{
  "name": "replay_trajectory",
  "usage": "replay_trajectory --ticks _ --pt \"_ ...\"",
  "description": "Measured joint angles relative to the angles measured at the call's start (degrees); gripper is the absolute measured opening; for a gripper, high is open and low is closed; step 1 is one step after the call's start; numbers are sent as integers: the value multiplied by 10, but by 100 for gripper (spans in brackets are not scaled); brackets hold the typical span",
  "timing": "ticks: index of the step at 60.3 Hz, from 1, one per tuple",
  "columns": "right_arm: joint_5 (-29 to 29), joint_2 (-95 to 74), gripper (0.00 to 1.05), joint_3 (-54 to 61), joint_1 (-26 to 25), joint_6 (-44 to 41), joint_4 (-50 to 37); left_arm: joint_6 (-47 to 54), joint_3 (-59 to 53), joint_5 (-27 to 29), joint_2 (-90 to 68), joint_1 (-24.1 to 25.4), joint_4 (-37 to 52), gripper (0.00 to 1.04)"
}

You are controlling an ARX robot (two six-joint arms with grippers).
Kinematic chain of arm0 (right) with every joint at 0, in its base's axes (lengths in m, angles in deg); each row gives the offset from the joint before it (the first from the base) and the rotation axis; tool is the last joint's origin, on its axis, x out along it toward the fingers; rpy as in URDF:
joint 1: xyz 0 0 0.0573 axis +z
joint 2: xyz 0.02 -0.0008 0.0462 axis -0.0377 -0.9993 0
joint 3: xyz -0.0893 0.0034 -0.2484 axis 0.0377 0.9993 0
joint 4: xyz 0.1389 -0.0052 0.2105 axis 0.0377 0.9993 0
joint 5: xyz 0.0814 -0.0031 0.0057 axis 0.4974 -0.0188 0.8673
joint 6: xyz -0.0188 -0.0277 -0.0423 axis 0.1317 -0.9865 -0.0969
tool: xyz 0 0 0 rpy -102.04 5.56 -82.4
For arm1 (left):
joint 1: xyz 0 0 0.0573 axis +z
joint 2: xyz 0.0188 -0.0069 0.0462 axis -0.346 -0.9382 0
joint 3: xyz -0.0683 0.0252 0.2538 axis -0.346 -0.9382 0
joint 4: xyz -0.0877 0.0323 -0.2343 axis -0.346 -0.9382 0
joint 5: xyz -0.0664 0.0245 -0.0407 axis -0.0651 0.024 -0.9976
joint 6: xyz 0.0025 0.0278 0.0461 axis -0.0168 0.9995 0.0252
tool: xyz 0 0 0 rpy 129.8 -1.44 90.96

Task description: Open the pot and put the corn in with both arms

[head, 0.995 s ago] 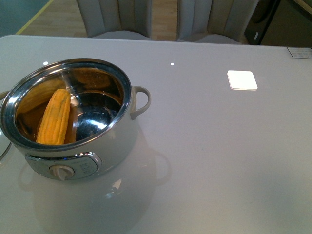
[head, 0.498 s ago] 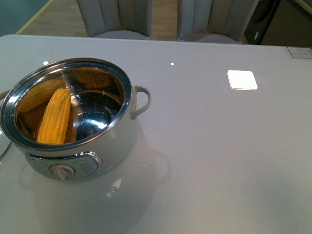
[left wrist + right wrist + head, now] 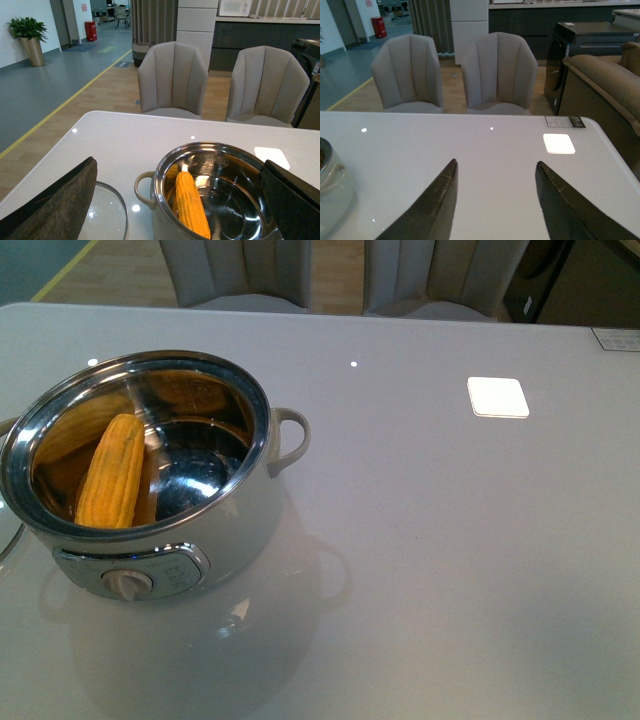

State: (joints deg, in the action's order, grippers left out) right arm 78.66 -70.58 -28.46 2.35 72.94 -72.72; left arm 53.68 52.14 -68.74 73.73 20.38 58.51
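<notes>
Glossy pale grey table (image 3: 450, 540), two upholstered chairs (image 3: 172, 80) drawn up at its far edge. The pot (image 3: 150, 490) stands on the table's left part in the front view, uncovered, dial panel facing the robot. The corn (image 3: 112, 472) lies inside it, leaning against the steel wall on the left side, tip toward the far rim. A glass lid (image 3: 107, 217) rests flat on the table just beside the pot's loop handle. Neither arm shows in the front view. Left gripper (image 3: 175, 205): fingers spread wide, empty, held above the table facing the pot. Right gripper (image 3: 495, 200): fingers parted, empty, above bare table, well apart from the pot.
</notes>
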Motion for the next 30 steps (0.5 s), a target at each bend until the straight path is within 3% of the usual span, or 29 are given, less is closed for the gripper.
replay_trajectory --ticks 15,30 --pt "0 0 97 0 0 0 0 0 0 0 0 0 0 98" --pt "0 0 96 0 0 0 0 0 0 0 0 0 0 98"
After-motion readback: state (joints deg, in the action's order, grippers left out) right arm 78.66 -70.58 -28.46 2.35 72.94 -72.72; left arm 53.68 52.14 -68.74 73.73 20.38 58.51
